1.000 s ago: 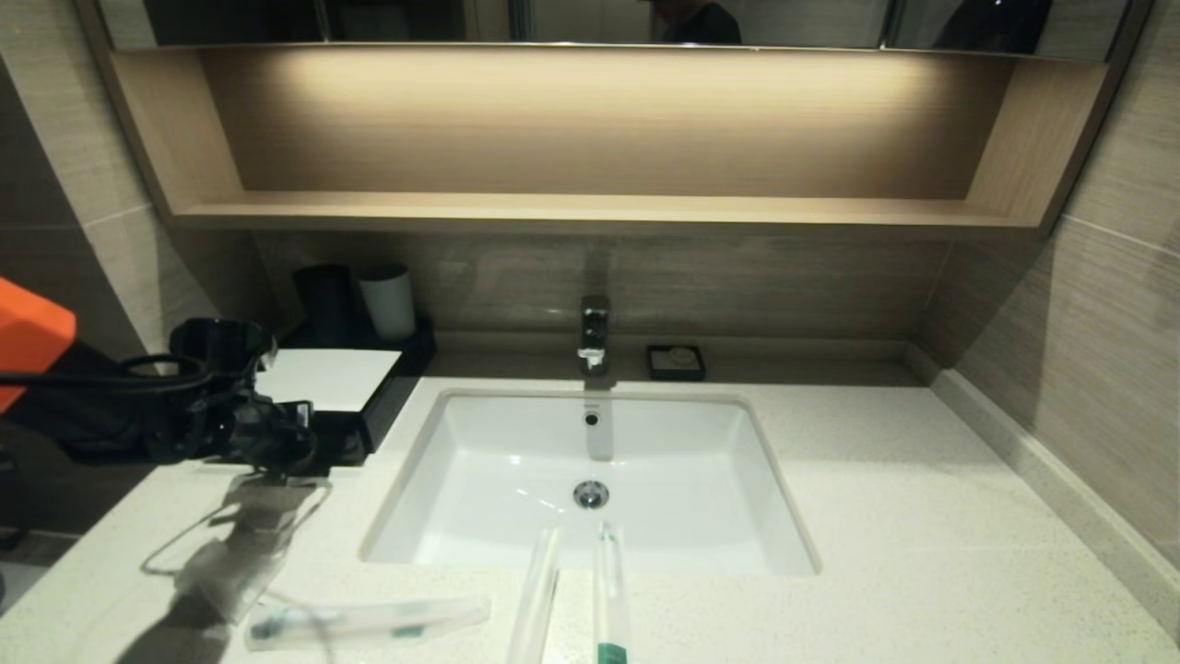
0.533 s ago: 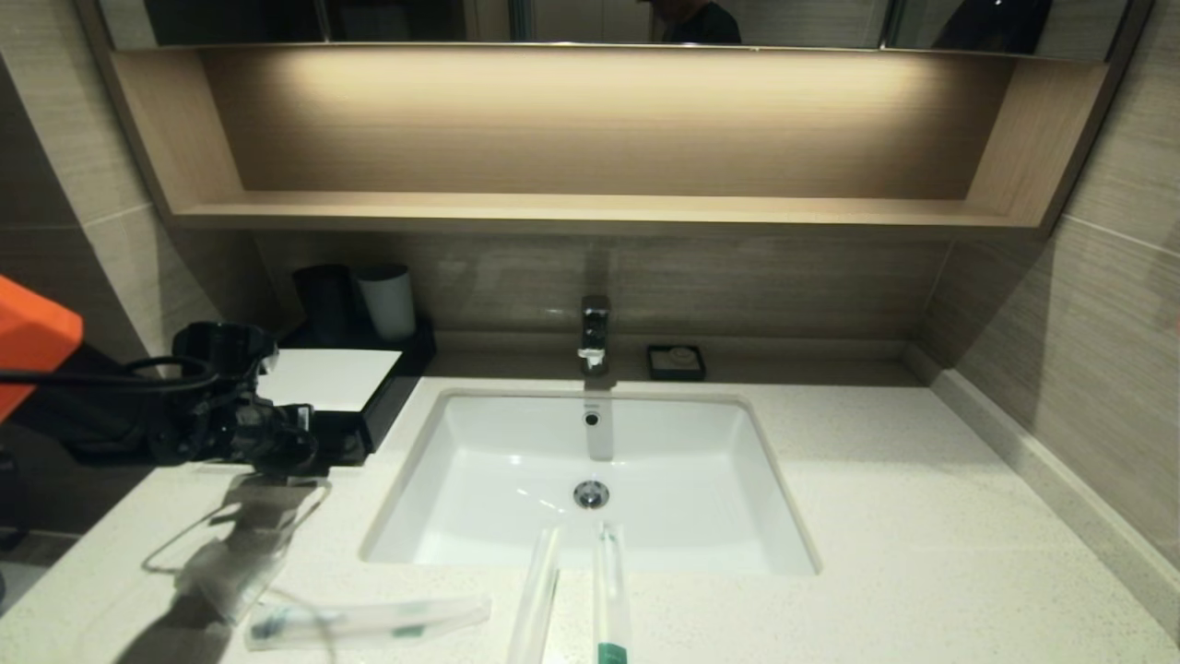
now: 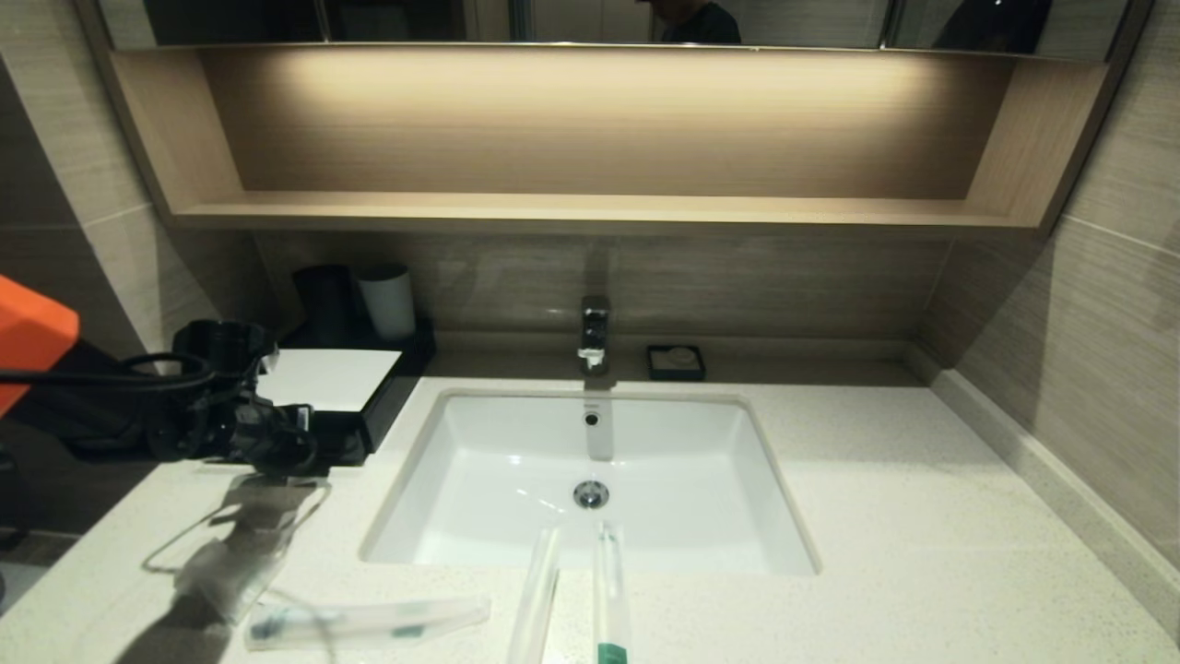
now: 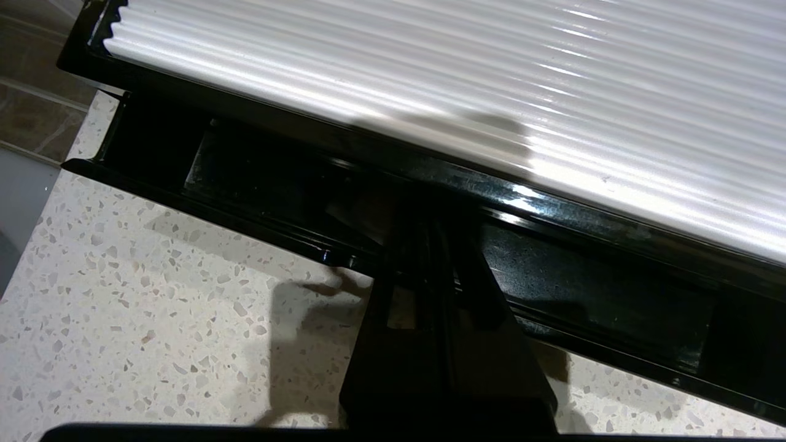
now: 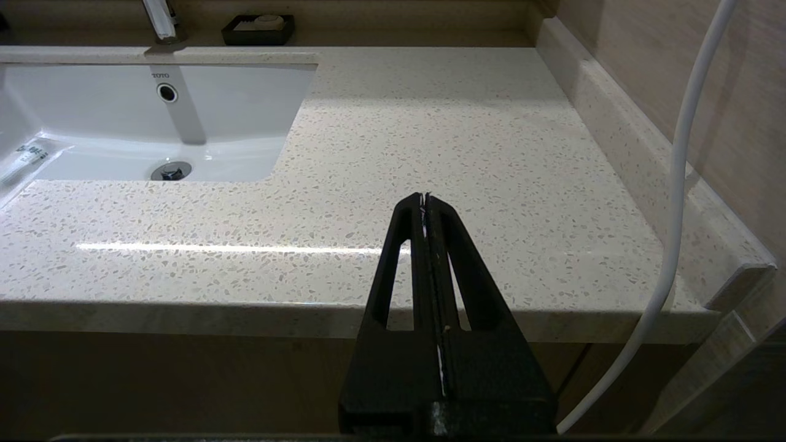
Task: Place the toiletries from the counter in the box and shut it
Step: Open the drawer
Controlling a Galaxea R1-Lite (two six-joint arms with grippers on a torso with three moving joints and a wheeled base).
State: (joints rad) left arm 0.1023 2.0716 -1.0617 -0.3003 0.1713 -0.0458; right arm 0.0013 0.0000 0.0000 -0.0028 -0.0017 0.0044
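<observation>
Looking down, we see our left end effector [image 3: 309,443] at the front edge of the black box [image 3: 387,392], at the far left of the worktop [image 3: 922,516]. Its fingers are pressed together w/ nothing between them, and in the left wrist view the tips [image 4: 424,239] sit right at the box's low black front [image 4: 258,178], under the white ribbed lid [image 4: 491,80]. We can't tell if they touch it.

The lid lies flat on top of the box. 2 cups [image 3: 387,300] stand at the back of it.

3 wrapped toiletries are on the worktop near us: one [image 3: 369,620] lies flat at the front left, two more [image 3: 608,590] poke over the front rim of the sink [image 3: 590,461].

Our right end effector [image 5: 425,209] hangs off the front edge of the worktop, right of the sink, fingers pinched together & holding nothing. A small soap dish [image 3: 676,361] sits by the tap [image 3: 595,332].
</observation>
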